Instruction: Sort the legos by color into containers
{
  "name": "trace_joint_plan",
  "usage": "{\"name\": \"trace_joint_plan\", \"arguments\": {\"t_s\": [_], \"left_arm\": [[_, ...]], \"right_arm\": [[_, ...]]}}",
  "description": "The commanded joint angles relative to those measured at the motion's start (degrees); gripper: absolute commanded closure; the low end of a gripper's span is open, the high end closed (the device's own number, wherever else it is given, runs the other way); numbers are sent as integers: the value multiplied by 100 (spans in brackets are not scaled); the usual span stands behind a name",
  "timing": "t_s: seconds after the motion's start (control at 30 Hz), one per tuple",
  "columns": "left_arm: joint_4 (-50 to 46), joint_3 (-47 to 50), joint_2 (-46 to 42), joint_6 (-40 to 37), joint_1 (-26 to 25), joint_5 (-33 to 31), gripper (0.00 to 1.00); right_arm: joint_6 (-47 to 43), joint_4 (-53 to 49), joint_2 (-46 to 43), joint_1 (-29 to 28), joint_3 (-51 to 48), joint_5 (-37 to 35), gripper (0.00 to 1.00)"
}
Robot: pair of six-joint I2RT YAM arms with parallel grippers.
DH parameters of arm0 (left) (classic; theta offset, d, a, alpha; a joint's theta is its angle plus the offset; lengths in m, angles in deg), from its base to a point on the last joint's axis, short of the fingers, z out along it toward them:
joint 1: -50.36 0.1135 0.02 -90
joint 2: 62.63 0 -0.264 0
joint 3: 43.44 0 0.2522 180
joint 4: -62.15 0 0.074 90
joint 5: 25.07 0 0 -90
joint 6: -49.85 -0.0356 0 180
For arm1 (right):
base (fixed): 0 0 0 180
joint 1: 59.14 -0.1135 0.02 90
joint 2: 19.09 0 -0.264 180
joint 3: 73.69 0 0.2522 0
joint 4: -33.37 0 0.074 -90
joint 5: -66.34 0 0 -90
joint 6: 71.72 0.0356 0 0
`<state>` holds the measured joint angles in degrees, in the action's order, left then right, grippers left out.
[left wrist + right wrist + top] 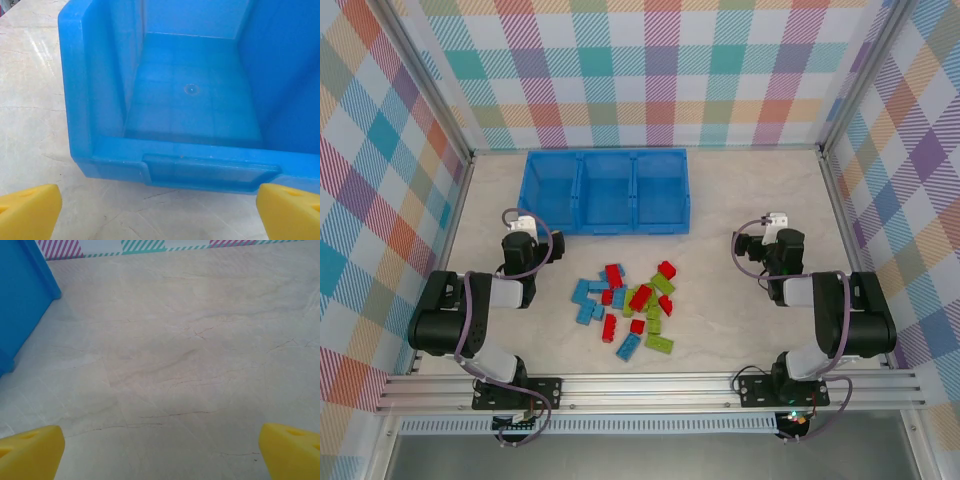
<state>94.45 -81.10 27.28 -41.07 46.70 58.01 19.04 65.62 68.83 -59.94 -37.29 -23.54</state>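
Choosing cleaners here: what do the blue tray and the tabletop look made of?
The bright blue rectangular three-compartment tray: likely moulded plastic, glossy with soft reflections. The pale tabletop: marble-look, fine grey veins; stone or printed laminate, cannot tell.

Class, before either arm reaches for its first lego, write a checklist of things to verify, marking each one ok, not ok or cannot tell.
1. Left gripper open and empty: ok.
2. Right gripper open and empty: ok.
3. Tray compartments all empty: ok.
4. Legos all on the table, between the arms: ok.
5. Legos spaced for single picks: not ok, many touch.
6. Any legos stacked: cannot tell.
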Motion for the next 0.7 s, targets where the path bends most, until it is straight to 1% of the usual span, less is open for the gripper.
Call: {"name": "trace_joint_plan", "arguments": {"t_s": [0.0,0.53,0.57,0.6,0.63,0.67], "left_arm": [[37,-2,-26,-17,-21,24,0],[39,-1,-26,-13,-26,26,0],[53,-1,-36,-13,-21,25,0],[80,17,-58,-20,-21,4,0],[7,30,-150,10,-23,-51,0],[-24,58,-267,27,-29,-101,0]], "right_arm": [[-75,61,-38,28,101,142,0],[-64,-61,-140,61,134,210,0],[-70,-235,-338,56,151,229,0],[-24,-738,-699,48,238,132,0],[285,-1682,-1139,37,461,-254,0],[898,-2523,-1506,48,694,-752,0]]}}
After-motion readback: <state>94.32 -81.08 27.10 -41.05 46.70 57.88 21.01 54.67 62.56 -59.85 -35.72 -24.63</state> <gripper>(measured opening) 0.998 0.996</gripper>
